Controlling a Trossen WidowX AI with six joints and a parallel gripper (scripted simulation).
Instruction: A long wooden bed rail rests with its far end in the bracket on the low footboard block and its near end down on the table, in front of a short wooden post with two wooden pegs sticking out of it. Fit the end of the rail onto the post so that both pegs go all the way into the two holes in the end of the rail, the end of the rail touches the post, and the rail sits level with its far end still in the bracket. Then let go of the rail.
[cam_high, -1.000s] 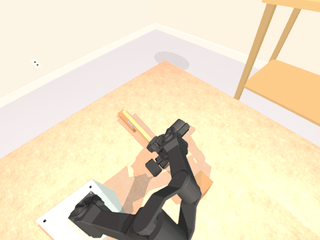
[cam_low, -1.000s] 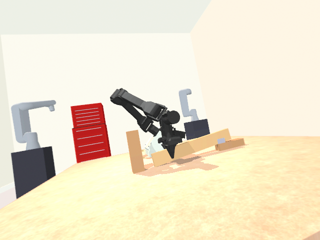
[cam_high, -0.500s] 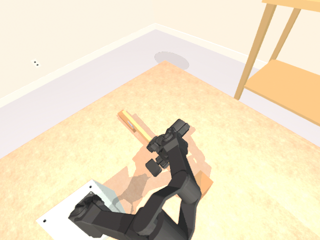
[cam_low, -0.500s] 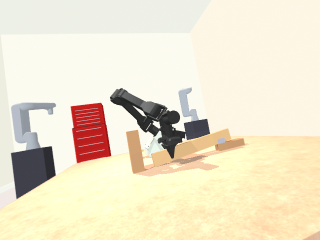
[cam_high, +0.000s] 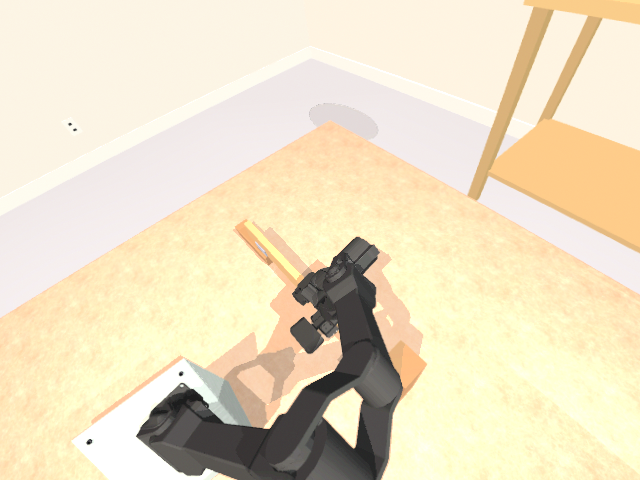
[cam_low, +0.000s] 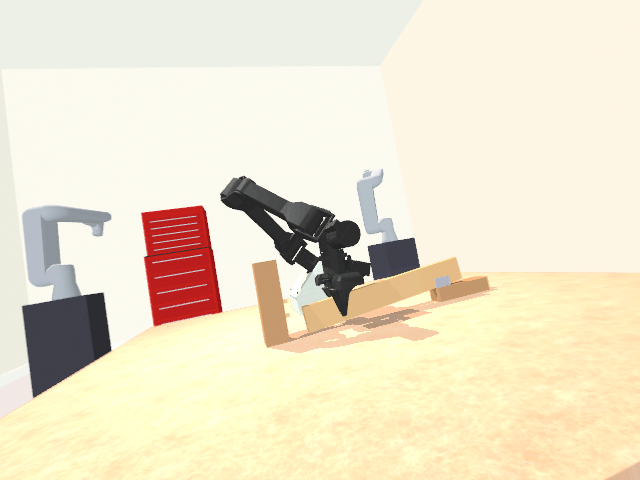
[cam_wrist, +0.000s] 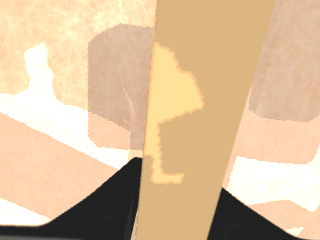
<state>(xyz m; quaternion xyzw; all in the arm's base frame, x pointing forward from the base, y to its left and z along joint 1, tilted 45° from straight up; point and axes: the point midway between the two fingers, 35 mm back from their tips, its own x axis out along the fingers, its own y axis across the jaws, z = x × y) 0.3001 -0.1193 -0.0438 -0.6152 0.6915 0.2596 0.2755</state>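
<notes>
The long pale wooden rail (cam_high: 273, 251) (cam_low: 403, 282) (cam_wrist: 215, 60) slopes down toward the post, its far end at the grey bracket (cam_low: 442, 281) on the low footboard block (cam_low: 467, 289) (cam_high: 247, 238). Its near end is low, at or very close to the table. The short post (cam_low: 271, 304) (cam_high: 412, 364) stands upright a short gap from that end. Two small pegs (cam_low: 287, 314) point from it toward the rail. My gripper (cam_low: 343, 304) (cam_wrist: 160, 167) is shut on the rail near its low end, one finger on each side. In the top view the arm hides the fingertips and the near end.
A white mounting box (cam_high: 124, 413) (cam_low: 311, 291) stands beside the rail, under my arm's base. A wooden shelf (cam_high: 573, 170) stands past the table edge. A red tool cabinet (cam_low: 178, 258) and two grey arms on dark pedestals stand in the background.
</notes>
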